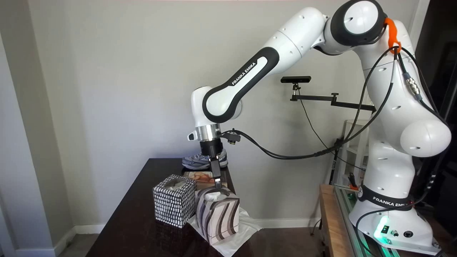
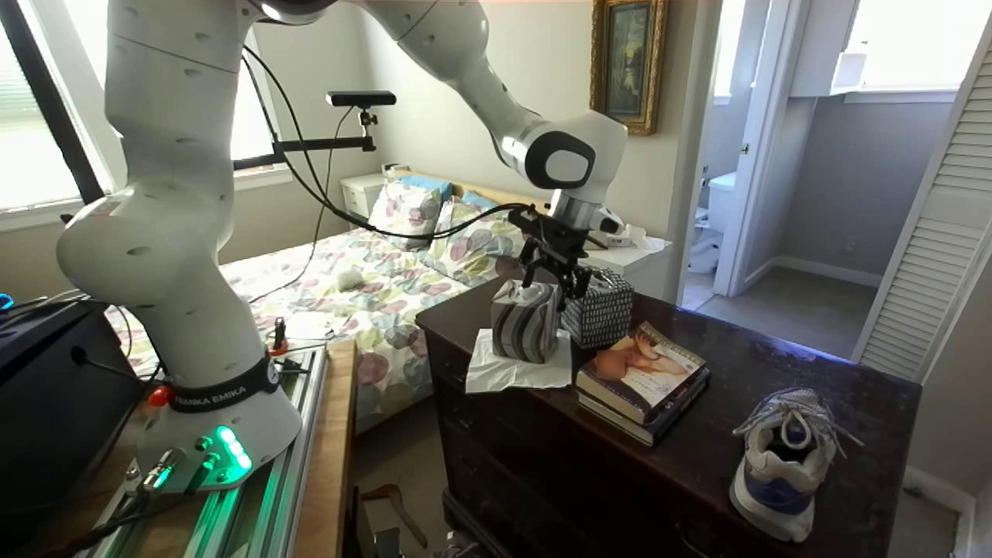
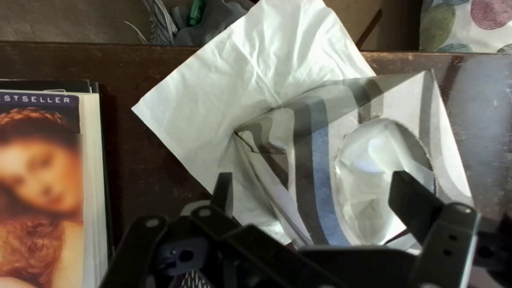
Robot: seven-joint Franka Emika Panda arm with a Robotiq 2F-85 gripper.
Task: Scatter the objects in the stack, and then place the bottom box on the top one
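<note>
While the jaws stand wide apart, gripping nothing, the wavy-striped tissue box (image 1: 217, 217) sits just under, partly between them.

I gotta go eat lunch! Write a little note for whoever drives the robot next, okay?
Hand: open, fingers apart at the top of the striped box, not gripping it.
Where: striped box on a white sheet on the dresser; checkered box beside it; two books nearby, one on the other; sneaker by itself, past the books.
Done: sneaker, books and the two boxes sit separately.
Left: set the striped box on the "top one"; which thing that means, I can't tell.
</note>
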